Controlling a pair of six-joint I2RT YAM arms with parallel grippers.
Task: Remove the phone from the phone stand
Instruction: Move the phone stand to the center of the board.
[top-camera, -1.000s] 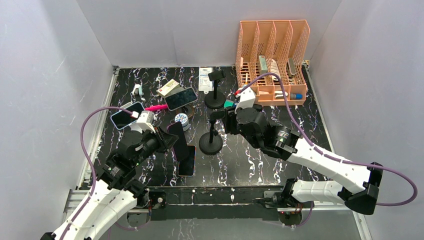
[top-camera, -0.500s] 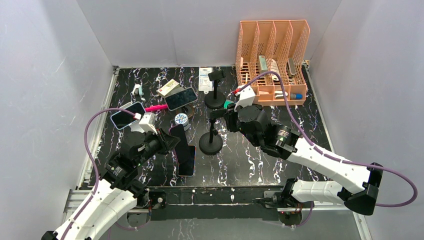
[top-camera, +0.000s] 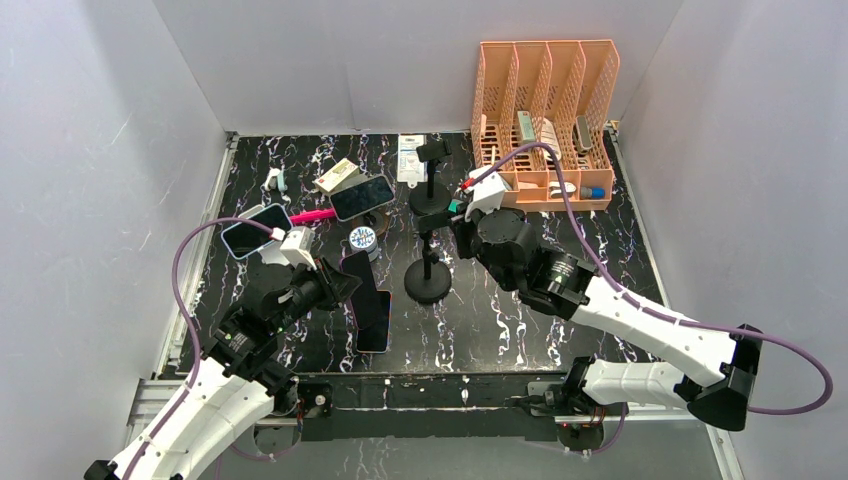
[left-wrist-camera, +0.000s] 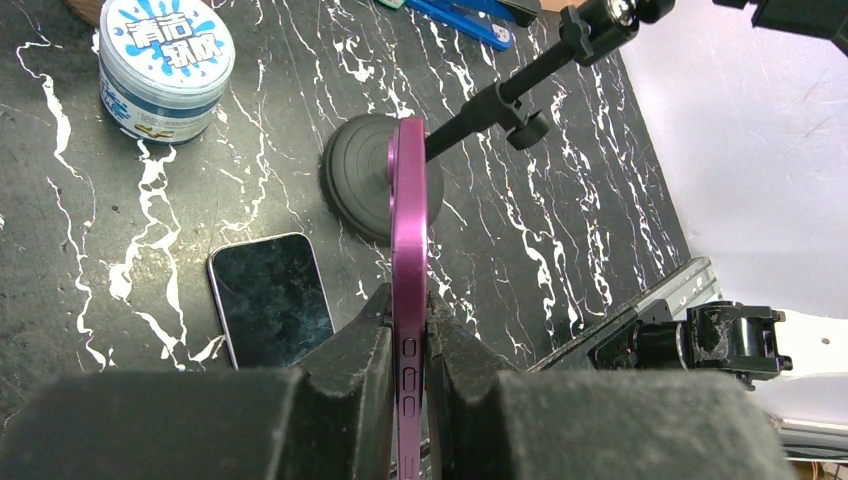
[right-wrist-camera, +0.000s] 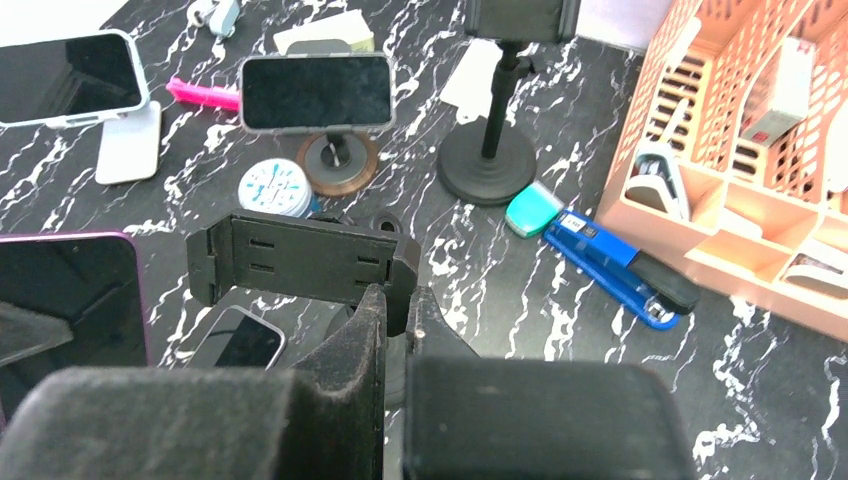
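My left gripper (top-camera: 338, 287) is shut on a purple phone (top-camera: 362, 283) and holds it upright on its edge above the table. In the left wrist view the phone (left-wrist-camera: 408, 230) stands edge-on between my fingers (left-wrist-camera: 360, 350). The black phone stand (top-camera: 428, 280) stands just right of it with its clamp empty. My right gripper (top-camera: 452, 228) is shut on the right end of the stand's clamp, as the right wrist view (right-wrist-camera: 398, 300) shows. The purple phone (right-wrist-camera: 70, 300) sits left of the clamp, apart from it.
A second phone (top-camera: 374, 320) lies flat near the front. A white tub (top-camera: 362, 238), a pink marker (top-camera: 313, 215), a phone on a round stand (top-camera: 362, 197), a phone on a white stand (top-camera: 255, 230), another black stand (top-camera: 430, 185), a blue stapler (right-wrist-camera: 620, 270) and an orange organizer (top-camera: 545, 110) lie behind.
The right gripper has drawn the stand's head slightly back and right, the base shifting with it. The left gripper keeps the purple phone, now a little farther from the clamp.
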